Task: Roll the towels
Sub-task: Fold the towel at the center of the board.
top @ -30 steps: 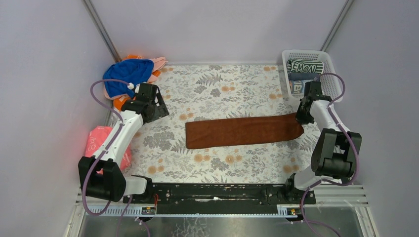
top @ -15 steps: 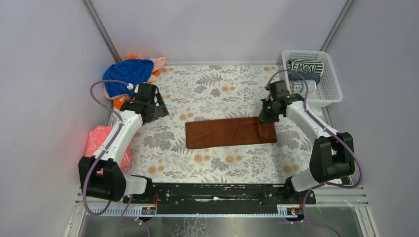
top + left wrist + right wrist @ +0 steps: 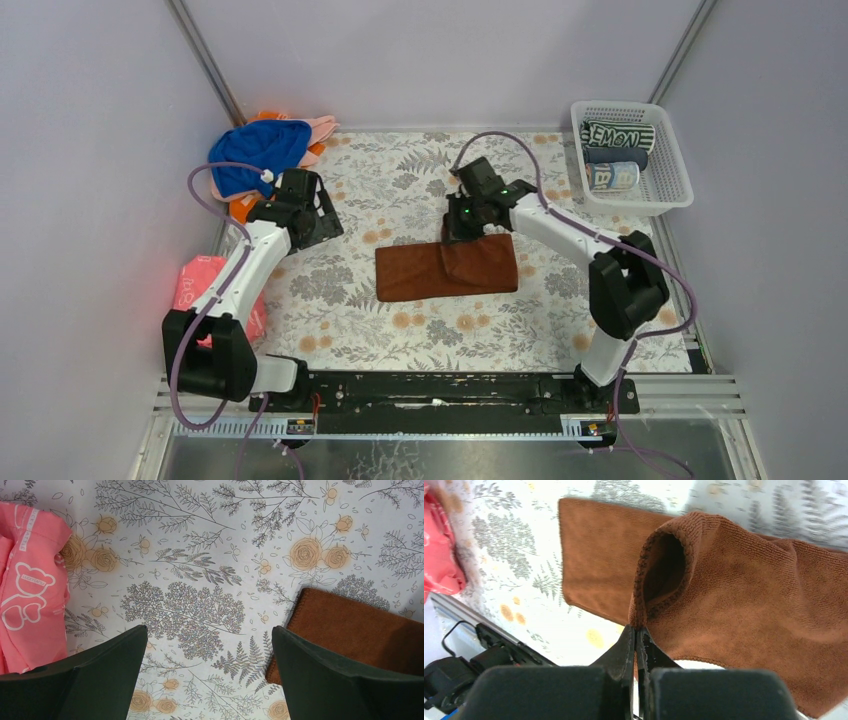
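A brown towel (image 3: 445, 268) lies on the floral table, its right part folded back leftward over the rest. My right gripper (image 3: 455, 238) is shut on that towel's lifted hem (image 3: 639, 612), which hangs as a loop above the flat layer (image 3: 594, 555). My left gripper (image 3: 318, 222) hovers open to the left of the towel, its fingers (image 3: 320, 675) straddling bare tablecloth beside the towel's left end (image 3: 350, 630). A royal blue towel (image 3: 260, 150) sits heaped with orange and pale pink towels (image 3: 318, 128) at the back left corner.
A white lattice basket (image 3: 668, 182) at the back right holds rolled towels, one letter-printed (image 3: 618, 135). A reddish-pink item with white print (image 3: 192, 285) lies at the left table edge, also seen as a pink item (image 3: 27, 590). Walls close in left, right and behind.
My right gripper has carried the brown towel's right end leftward across the table, folding the long strip to about half its length. The left arm has stayed put.
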Motion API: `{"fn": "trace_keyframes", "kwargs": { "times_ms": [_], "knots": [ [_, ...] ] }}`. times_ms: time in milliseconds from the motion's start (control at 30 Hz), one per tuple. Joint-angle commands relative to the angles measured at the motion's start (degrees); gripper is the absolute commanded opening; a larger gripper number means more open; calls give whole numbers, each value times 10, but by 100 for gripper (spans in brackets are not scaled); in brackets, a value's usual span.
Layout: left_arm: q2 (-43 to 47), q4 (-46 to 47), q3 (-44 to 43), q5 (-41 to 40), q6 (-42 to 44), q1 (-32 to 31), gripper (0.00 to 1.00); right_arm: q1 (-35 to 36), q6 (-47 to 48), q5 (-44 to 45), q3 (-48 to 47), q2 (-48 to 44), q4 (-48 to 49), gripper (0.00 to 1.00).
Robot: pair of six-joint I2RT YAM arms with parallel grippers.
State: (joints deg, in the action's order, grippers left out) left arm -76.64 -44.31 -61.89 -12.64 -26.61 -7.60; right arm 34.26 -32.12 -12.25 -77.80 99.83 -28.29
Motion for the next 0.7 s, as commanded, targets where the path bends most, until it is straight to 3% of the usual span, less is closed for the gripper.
{"fn": "trace_keyframes", "kwargs": {
  "times_ms": [0, 667],
  "knots": [
    [-5, 31, 5, 6, 10, 6, 95, 37, -53, -27, -62, 34, 40, 0],
    [-14, 31, 5, 18, 11, 9, 95, 114, -96, -54, -127, 135, 57, 0]
  ]
}}
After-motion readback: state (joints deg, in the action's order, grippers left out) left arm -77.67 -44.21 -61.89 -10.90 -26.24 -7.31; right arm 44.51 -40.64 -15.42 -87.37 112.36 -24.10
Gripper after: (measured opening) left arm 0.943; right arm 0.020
